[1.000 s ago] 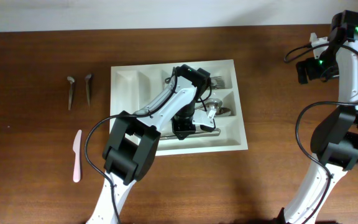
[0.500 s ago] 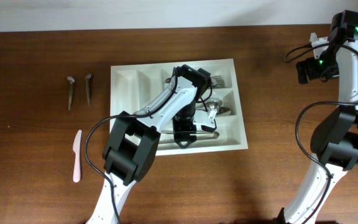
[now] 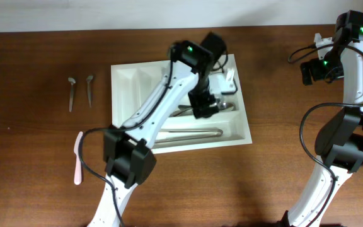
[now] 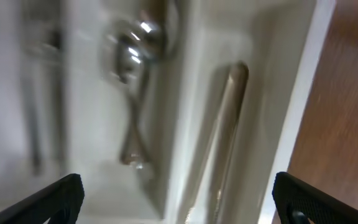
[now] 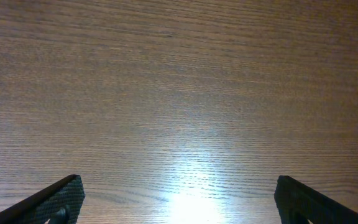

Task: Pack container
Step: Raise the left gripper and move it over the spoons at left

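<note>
The white container (image 3: 126, 88) sits mid-table. A pair of metal tongs (image 3: 188, 133) lies in its long front compartment, and spoons (image 3: 227, 107) lie in the compartment behind it. My left gripper (image 3: 204, 111) hangs open above the container's middle, holding nothing. The left wrist view is blurred: spoons (image 4: 132, 56), the tongs' end (image 4: 227, 118) and the container's rim (image 4: 303, 93) show below the spread fingertips (image 4: 48, 202). My right gripper (image 3: 312, 70) is open at the far right, over bare wood in the right wrist view (image 5: 179, 205).
Two small metal spoons (image 3: 72, 92) (image 3: 89, 89) lie on the table left of the container. A pink plastic knife (image 3: 78, 157) lies nearer the front left. The wall runs along the table's far edge.
My left gripper opened and let go of the metal tongs in the front compartment. It then lifted and swung back over the container's middle. The right arm has not moved.
</note>
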